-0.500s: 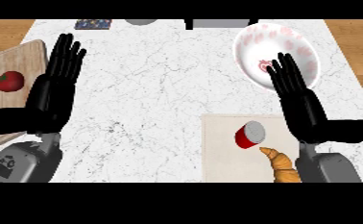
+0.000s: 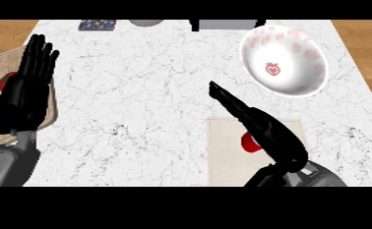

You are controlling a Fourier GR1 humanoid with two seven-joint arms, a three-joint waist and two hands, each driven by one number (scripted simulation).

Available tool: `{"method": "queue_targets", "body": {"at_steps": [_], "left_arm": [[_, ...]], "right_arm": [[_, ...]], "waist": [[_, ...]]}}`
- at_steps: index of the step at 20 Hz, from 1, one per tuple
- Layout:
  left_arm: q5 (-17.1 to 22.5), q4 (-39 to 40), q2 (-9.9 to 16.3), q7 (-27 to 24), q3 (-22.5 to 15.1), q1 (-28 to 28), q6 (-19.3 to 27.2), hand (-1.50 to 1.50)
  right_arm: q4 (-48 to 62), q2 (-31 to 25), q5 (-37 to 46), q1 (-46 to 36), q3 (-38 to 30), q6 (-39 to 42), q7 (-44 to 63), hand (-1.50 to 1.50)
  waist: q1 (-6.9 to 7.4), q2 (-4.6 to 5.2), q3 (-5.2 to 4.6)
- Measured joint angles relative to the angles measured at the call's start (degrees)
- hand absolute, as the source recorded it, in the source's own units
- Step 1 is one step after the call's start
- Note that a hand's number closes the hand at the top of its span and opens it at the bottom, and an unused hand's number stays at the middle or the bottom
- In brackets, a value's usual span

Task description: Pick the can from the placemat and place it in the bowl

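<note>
Can (image 2: 251, 143) on placemat (image 2: 225, 154), not gripped.
I see it mostly hidden under my right hand (image 2: 256, 120), fingers straight, open. Bowl (image 2: 285, 61) up-right of that hand: strawberry print only, nothing inside. Left hand (image 2: 30, 83) open, resting at left edge.

Stone, cloth, wood and glazed ware

The counter top (image 2: 145, 95) is seen as smooth white marble with grey veining; the placemat (image 2: 225, 164) looks matt, cloth-like and beige; the bowl (image 2: 305, 71) appears glossy, like glazed ceramic; wood grain shows on the board (image 2: 48, 110) at left; the hands are matt black.
</note>
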Motion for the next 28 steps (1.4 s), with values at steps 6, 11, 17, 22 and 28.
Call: {"method": "queue_targets", "body": {"at_steps": [6, 11, 17, 22, 28], "left_arm": [[1.0, 2.3, 1.5, -1.1, 3.4, 1.1, -2.7, 0.00], [1.1, 3.2, 1.5, -1.8, 4.7, 1.4, -3.9, 0.00], [0.7, 4.3, 0.9, -2.7, 5.2, 1.6, -4.7, 0.00], [0.8, 4.4, 1.1, -2.4, 5.7, 1.1, -5.6, 0.00], [0.0, 5.4, 0.4, -2.3, 6.0, -0.3, -6.4, 0.00]], "right_arm": [[-10.9, -6.7, 12.7, 12.0, 4.8, -1.3, -11.3, -1.50], [-19.7, -15.1, 18.7, 15.8, 0.3, -1.1, -10.2, -1.50], [-27.8, -25.8, 18.7, 15.5, -9.7, 4.1, 0.0, -1.50], [-30.8, -35.7, 18.3, 13.9, -14.6, 12.7, 6.7, -1.50], [-31.6, -43.3, 16.5, 11.0, -18.0, 23.0, 10.5, -1.50]], "waist": [[-1.41, 0.36, 0.18], [-1.71, 0.44, 0.18], [-1.73, 0.57, 0.11], [-1.28, 0.63, 0.09], [-0.80, 0.78, 0.13]]}}
